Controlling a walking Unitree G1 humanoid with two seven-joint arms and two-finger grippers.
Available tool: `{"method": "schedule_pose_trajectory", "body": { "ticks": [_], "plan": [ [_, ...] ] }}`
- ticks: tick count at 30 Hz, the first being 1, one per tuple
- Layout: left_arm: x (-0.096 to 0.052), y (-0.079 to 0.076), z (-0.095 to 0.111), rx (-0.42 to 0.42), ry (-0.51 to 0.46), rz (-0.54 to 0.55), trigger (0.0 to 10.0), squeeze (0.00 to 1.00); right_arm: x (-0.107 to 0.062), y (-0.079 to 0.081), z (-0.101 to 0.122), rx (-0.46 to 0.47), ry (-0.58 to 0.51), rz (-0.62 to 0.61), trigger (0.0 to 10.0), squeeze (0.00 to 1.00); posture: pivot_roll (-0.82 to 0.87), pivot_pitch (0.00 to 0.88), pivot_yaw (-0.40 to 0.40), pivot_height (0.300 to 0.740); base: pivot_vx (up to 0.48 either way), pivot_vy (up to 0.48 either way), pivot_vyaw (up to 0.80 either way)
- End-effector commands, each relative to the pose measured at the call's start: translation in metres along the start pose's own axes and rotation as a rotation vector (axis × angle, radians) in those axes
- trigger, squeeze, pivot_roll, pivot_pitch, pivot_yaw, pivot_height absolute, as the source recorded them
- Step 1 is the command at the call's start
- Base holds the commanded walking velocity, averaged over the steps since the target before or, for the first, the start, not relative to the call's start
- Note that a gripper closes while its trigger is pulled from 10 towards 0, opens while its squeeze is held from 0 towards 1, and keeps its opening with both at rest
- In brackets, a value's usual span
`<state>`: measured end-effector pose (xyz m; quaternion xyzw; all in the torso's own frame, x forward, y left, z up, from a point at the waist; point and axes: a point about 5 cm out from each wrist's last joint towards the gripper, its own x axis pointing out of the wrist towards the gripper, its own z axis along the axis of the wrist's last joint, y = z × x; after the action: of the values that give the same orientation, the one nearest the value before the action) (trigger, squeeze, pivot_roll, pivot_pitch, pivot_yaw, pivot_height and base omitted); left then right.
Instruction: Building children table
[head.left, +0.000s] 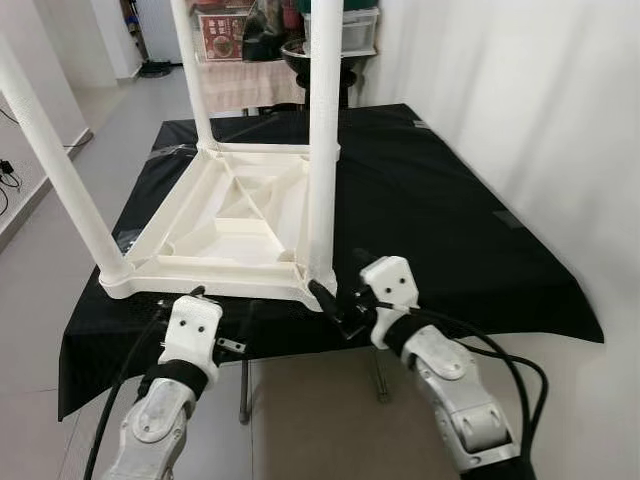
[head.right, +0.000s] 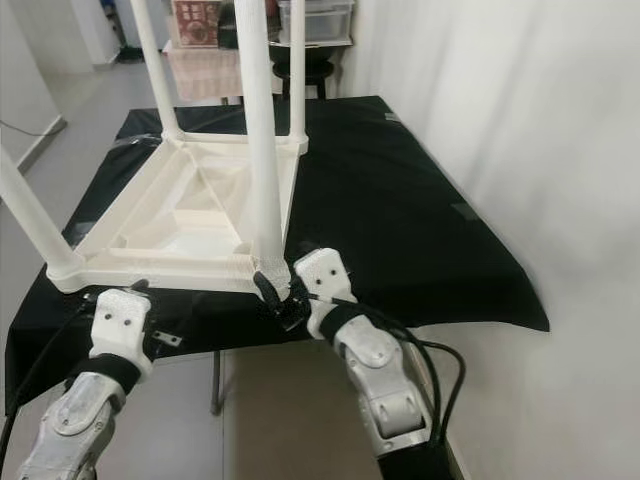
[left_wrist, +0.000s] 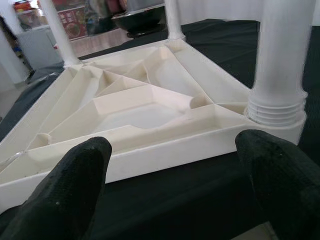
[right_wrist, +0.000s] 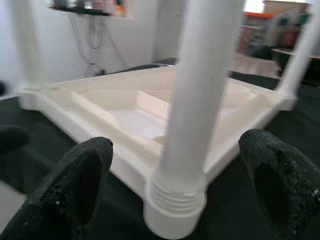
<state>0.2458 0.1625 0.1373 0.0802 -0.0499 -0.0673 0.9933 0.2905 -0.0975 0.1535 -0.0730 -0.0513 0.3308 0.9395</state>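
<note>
- The white children's table (head.left: 240, 215) lies upside down on the black-draped tabletop (head.left: 450, 220), legs pointing up, probably so they can be screwed into its corner sockets.
- The right end effector (head.left: 335, 305) sits at the near right leg (head.left: 323, 150), fingers spread apart on either side of its base, not gripping; it looks ready to grip and turn that leg.
- The left end effector (head.left: 196, 296) waits, open, just before the near edge.
- The right wrist view shows the leg's threaded collar (right_wrist: 175, 192), which the head views blur.
</note>
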Motion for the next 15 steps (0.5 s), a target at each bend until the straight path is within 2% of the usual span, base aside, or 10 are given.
{"method": "schedule_pose_trajectory", "body": {
  "ticks": [1, 3, 4, 5, 6, 7, 10, 12, 15],
  "plan": [
    [-0.001, -0.001, 0.001, 0.003, 0.008, -0.041, 10.0, 0.00, 0.002, 0.007, 0.001, 0.017, 0.020, 0.170, 10.0, 0.00, -0.07, 0.000, 0.009, 0.740, 0.000, 0.000, 0.00],
    [-0.001, -0.003, 0.002, -0.002, 0.004, -0.059, 10.0, 0.00, 0.006, 0.004, -0.001, 0.001, 0.047, 0.213, 10.0, 0.00, -0.07, 0.000, 0.007, 0.740, 0.000, 0.000, 0.00],
    [-0.002, -0.004, 0.004, -0.005, 0.004, -0.072, 10.0, 0.00, 0.012, -0.004, -0.005, -0.032, 0.088, 0.209, 10.0, 0.00, -0.06, 0.000, 0.001, 0.740, 0.000, 0.000, 0.00],
    [-0.002, -0.004, 0.004, -0.005, 0.004, -0.072, 10.0, 0.00, 0.012, -0.004, -0.005, -0.032, 0.088, 0.209, 10.0, 0.00, -0.06, 0.000, 0.001, 0.740, 0.000, 0.000, 0.00],
    [-0.002, -0.006, 0.006, -0.002, 0.001, -0.086, 10.0, 0.00, 0.020, -0.013, -0.008, -0.045, 0.121, 0.174, 10.0, 0.00, -0.06, 0.000, -0.001, 0.740, 0.000, 0.000, 0.00],
    [-0.002, -0.006, 0.006, -0.002, 0.001, -0.086, 10.0, 0.00, 0.020, -0.013, -0.008, -0.045, 0.121, 0.174, 10.0, 0.00, -0.06, 0.000, -0.001, 0.740, 0.000, 0.000, 0.00],
    [-0.006, -0.010, 0.010, 0.012, -0.018, -0.130, 10.0, 0.00, 0.036, -0.025, -0.006, 0.025, 0.150, 0.180, 10.0, 0.00, -0.04, 0.000, -0.010, 0.740, 0.000, 0.000, 0.00],
    [-0.006, -0.010, 0.010, 0.012, -0.018, -0.130, 10.0, 0.00, 0.036, -0.025, -0.006, 0.025, 0.150, 0.180, 10.0, 0.00, -0.04, 0.000, -0.010, 0.740, 0.000, 0.000, 0.00],
    [-0.015, -0.013, 0.012, 0.019, -0.019, -0.164, 10.0, 0.00, 0.046, -0.032, 0.000, 0.059, 0.155, 0.245, 10.0, 0.00, -0.01, 0.000, -0.022, 0.740, 0.000, 0.000, 0.00]
  ]
}}
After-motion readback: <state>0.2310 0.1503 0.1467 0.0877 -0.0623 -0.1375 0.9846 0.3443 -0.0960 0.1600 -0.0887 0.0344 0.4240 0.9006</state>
